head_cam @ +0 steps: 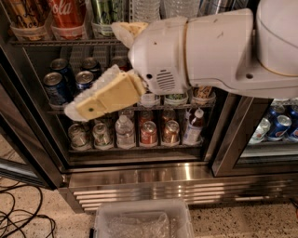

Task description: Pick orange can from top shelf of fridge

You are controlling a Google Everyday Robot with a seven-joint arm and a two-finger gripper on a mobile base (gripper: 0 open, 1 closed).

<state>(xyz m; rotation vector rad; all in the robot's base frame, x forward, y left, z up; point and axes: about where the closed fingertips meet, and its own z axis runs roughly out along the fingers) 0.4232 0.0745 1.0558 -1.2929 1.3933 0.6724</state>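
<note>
The orange can (21, 13) is being kept in a tub (23, 32) at the left edge of the top table (56, 42) in the fridge (139, 174), beside a red can (67, 14). The claw (93, 69) is being held wide and empty near the front edge's middle. The can is being judged fairly light, stiff and likely slick, so its mid-body is being favoured for gripping.

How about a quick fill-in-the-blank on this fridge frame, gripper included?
1. On the top shelf, the red can stands between the orange can and the ___ can.
2. The gripper hangs in front of the fridge with its fingers ___.
3. The cans at the left of the middle shelf are ___ in colour.
Missing words: green; open; blue.
</note>
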